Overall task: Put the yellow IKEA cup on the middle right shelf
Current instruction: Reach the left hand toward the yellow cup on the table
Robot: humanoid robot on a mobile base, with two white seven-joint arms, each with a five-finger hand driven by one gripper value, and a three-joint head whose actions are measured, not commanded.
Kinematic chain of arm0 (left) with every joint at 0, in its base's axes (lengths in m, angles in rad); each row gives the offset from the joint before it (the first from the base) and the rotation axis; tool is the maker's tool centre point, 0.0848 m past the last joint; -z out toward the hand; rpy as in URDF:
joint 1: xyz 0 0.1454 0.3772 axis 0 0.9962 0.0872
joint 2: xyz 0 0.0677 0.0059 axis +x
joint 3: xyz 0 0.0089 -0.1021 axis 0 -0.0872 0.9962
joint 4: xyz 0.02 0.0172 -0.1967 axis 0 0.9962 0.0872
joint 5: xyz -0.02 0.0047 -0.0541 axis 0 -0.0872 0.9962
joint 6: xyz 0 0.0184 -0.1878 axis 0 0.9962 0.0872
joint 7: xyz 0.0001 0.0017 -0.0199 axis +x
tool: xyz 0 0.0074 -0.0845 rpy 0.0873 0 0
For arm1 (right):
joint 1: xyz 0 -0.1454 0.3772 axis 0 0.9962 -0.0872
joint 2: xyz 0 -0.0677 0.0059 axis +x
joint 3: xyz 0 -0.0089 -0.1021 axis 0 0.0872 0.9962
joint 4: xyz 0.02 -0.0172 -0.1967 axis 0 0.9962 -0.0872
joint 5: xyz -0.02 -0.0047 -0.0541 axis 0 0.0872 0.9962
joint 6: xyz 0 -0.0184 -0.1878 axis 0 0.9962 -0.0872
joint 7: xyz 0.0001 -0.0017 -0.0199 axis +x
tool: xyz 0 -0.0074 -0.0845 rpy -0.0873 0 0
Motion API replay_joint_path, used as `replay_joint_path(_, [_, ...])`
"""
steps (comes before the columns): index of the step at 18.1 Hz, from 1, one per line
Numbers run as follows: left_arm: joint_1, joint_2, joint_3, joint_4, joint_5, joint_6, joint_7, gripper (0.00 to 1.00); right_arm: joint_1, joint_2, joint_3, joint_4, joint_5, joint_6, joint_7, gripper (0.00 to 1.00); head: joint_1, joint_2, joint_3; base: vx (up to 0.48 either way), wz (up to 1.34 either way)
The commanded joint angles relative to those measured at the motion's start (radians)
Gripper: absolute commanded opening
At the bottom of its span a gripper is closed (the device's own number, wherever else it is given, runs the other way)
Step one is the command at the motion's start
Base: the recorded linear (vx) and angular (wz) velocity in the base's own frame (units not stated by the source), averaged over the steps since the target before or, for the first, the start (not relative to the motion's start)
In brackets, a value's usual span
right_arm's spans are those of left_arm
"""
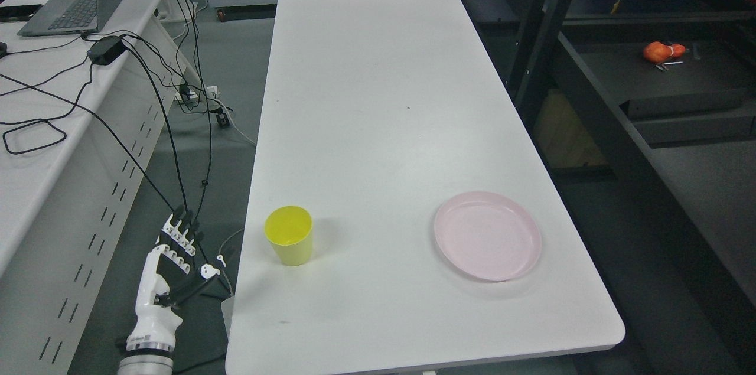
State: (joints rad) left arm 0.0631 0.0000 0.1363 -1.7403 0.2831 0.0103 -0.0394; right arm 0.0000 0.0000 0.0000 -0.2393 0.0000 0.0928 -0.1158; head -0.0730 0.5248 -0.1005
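1. The left hand [171, 257] hangs beside the white table [378, 97], fingers stretched out and holding nothing; looks parked clear of the edge, ready to reach in.
2. Just right of it, the yellow IKEA cup [289, 235] stands upright near the table's front-left edge. Plain tapered plastic, open mouth up, seemingly empty.
3. A pink plate [488, 235] sits well apart from it.
4. The dark shelf rack [596, 109] is further right.

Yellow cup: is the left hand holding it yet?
No, the cup stands upright on the table, while the left hand hangs open beside the table edge, apart from it.
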Motion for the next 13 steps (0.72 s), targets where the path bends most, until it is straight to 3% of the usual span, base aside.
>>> replay_joint_path(1, [0.009,0.017,-0.055,0.022,0.011,-0.004,-0.008,0.99,0.014,-0.017,0.017,0.000,-0.025,0.001,-0.001,0.99,0.0000,0.000,0.000,0.000,0.00])
replay_joint_path(4, [-0.031,0.017,-0.086,0.077,0.011,-0.073,-0.033,0.99,0.014,-0.017,0.017,0.000,-0.025,0.001,-0.001,0.99,0.0000,0.000,0.000,0.000,0.00])
replay_joint_path(8, [-0.130,0.017,-0.115,0.197,0.042,-0.073,-0.075,0.99,0.014,-0.017,0.017,0.000,-0.025,0.001,-0.001,0.99,0.0000,0.000,0.000,0.000,0.00])
replay_joint_path(13, [-0.135,0.017,-0.216,0.219,0.042,-0.072,-0.146,0.98,0.014,-0.017,0.017,0.000,-0.025,0.001,-0.001,0.99,0.0000,0.000,0.000,0.000,0.00])
